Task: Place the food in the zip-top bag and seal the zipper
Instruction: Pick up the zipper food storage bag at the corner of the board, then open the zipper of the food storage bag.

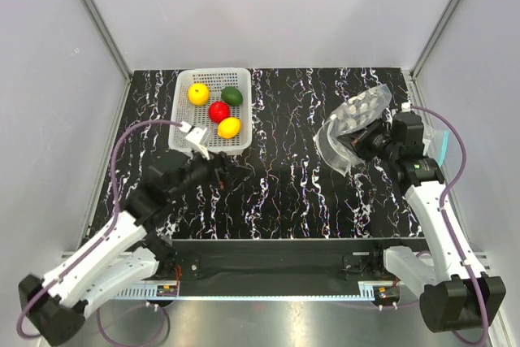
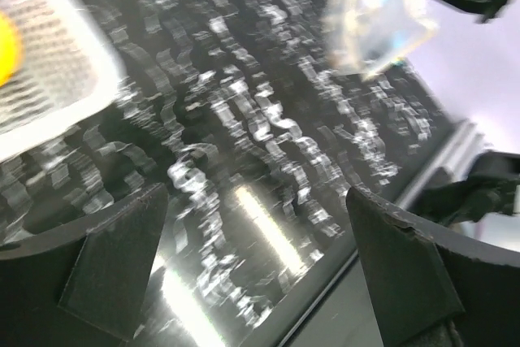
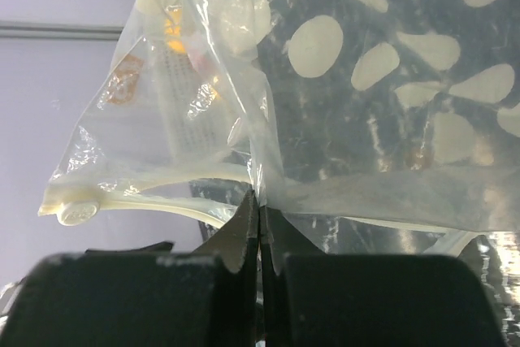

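Four toy fruits lie in a white mesh basket (image 1: 180, 123) at the back left: a yellow one (image 1: 198, 93), a dark green one (image 1: 232, 96), a red one (image 1: 218, 111) and a second yellow one (image 1: 229, 127). My left gripper (image 1: 216, 170) hovers just in front of the basket, open and empty (image 2: 260, 270). At the right, the dotted clear zip-top bag (image 1: 353, 123) hangs lifted off the table. My right gripper (image 3: 259, 210) is shut on its plastic just below the pale zipper (image 3: 162, 199), whose two halves bow apart.
The table is black marble-patterned (image 1: 284, 176), with grey walls on three sides. Another clear bag with a teal strip (image 1: 441, 148) lies at the right edge, behind my right arm. In the left wrist view the basket corner (image 2: 57, 111) is at the upper left.
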Controlling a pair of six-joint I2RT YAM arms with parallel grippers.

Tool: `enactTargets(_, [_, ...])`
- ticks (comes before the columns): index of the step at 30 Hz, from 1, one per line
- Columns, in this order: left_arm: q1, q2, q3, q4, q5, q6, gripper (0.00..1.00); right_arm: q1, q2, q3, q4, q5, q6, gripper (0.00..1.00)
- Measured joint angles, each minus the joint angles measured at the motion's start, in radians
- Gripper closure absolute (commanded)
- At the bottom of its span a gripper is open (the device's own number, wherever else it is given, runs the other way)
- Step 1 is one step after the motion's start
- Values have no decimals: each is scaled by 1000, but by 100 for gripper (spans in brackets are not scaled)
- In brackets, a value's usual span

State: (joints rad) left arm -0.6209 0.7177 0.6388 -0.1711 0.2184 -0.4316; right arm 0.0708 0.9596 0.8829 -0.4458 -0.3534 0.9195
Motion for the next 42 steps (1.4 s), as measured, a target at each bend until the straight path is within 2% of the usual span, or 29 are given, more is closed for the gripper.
enactTargets(7, [-211,280,-1,340,-92,-39,1,109,37,25,30,21,90,100])
enactTargets(14, [-220,467,49,483,-111,-34,1,131,53,26,34,19,131,100])
enactTargets(21, [-227,579,106,586,-109,-27,1,153,50,23,63,5,168,100])
enactTargets(25, [-231,657,171,608,-98,-18,7,161,51,21,68,0,174,100])
enactTargets(29, [-231,720,235,618,-79,-5,23,167,56,20,70,0,178,100])
enactTargets(30, [-231,733,252,617,-73,-2,35,167,58,19,73,0,178,100])
enactTargets(32, [-231,761,286,616,-64,7,49,168,62,19,80,0,178,100])
enactTargets(33, [-231,773,300,617,-61,11,67,169,63,19,82,0,178,100])
enactTargets(36, [-231,803,330,618,-55,22,88,170,65,17,90,-10,162,98])
enactTargets(37, [-231,805,330,616,-55,27,100,170,66,17,94,-15,150,96])
enactTargets(40, [-231,806,330,615,-48,34,100,170,78,17,106,-31,101,90])
enactTargets(41, [-231,805,330,615,-44,34,100,171,85,17,108,-34,85,66])
enactTargets(42, [-231,805,330,613,-39,32,100,171,96,17,109,-39,70,54])
